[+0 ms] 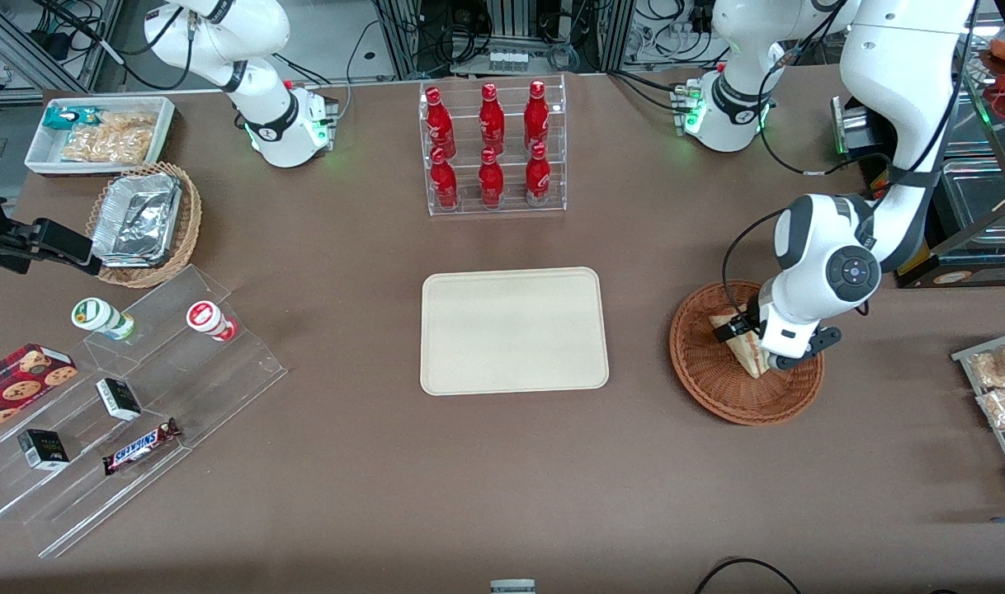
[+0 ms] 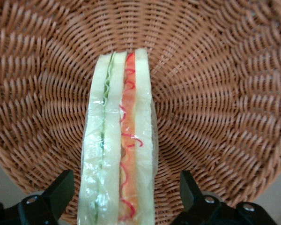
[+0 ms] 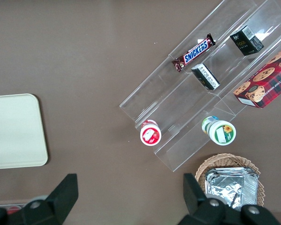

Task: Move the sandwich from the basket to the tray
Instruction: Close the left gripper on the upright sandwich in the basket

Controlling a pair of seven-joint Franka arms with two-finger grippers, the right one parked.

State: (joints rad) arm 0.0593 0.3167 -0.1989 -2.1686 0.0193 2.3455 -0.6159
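The sandwich (image 1: 746,351), a plastic-wrapped wedge of white bread with pink-red and green layers, stands on edge in the reddish-brown wicker basket (image 1: 717,388) toward the working arm's end of the table. My gripper (image 1: 762,346) is lowered into the basket over it. In the left wrist view the gripper (image 2: 124,187) is open, one black finger (image 2: 61,187) on each side of the sandwich (image 2: 119,140), with a gap showing between each finger and the bread. Woven basket (image 2: 215,93) fills that view. The beige tray (image 1: 514,330) lies bare at the table's middle, beside the basket.
A clear rack of red bottles (image 1: 492,148) stands farther from the front camera than the tray. Toward the parked arm's end are a tan basket with foil containers (image 1: 143,223), a white snack bin (image 1: 98,132) and a stepped acrylic display (image 1: 131,388). Snack packs (image 1: 1002,388) lie beside the basket.
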